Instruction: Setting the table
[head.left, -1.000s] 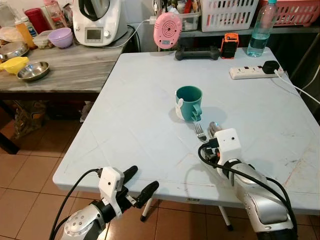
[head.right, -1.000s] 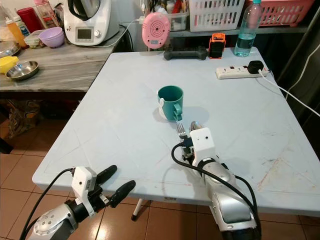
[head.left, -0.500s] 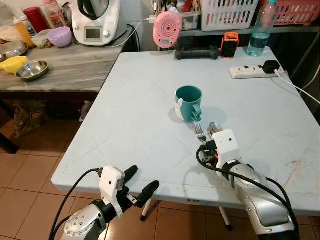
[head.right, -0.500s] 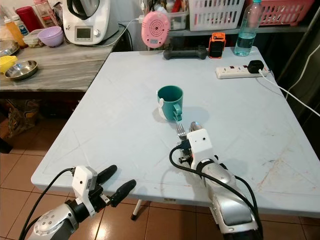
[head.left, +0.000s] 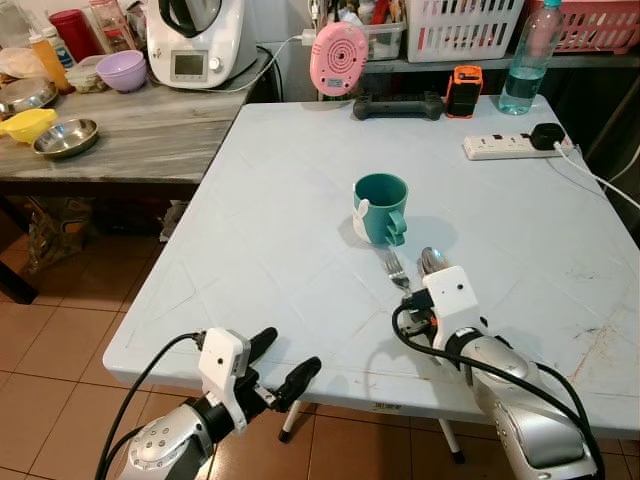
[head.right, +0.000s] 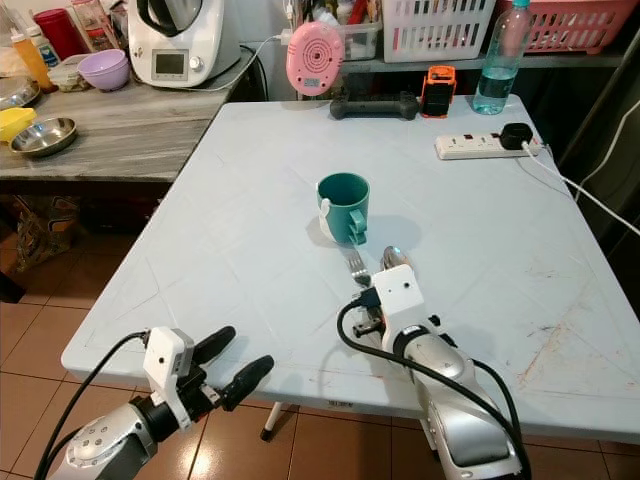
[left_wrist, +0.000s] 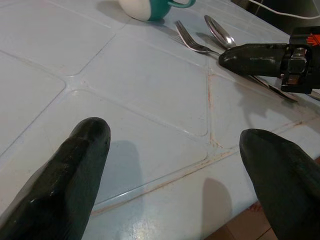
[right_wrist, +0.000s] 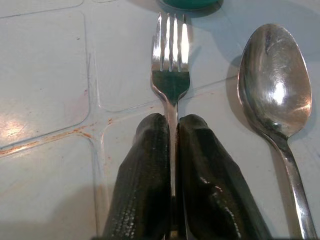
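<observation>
I inspected the scene from the largest item down. The pale blue tabletop (head.left: 260, 230) carried the place setting toward its near edge. The teal mug (head.left: 380, 207) stood upright just beyond my right hand (right_wrist: 172, 150), its handle turned toward that hand. The spoon (right_wrist: 272, 95) lay flat just beside the hand on its outer side, bowl up and pointing at the mug. The fork (right_wrist: 170, 70) lay between the two fingers, tines toward the mug and nearly under its handle.

State of the right hand: closed narrow on the fork's handle, both fingers (right_wrist: 145, 165) pressed against the thin stem, low to the tabletop. The left hand (head.left: 275, 372) hung at the near edge of the tabletop, well apart from the cutlery, fingers spread wide and holding nothing.

My assessment was that the step in hand was squaring the fork beside the spoon. To do it well I judged the grip should stay light, since the stem was thin and flat and could twist. I would keep the fork parallel to the spoon, avoid nudging the spoon with the outer finger, and stop the tines short of the mug. Release should be straight, then withdraw along the handle's line.
</observation>
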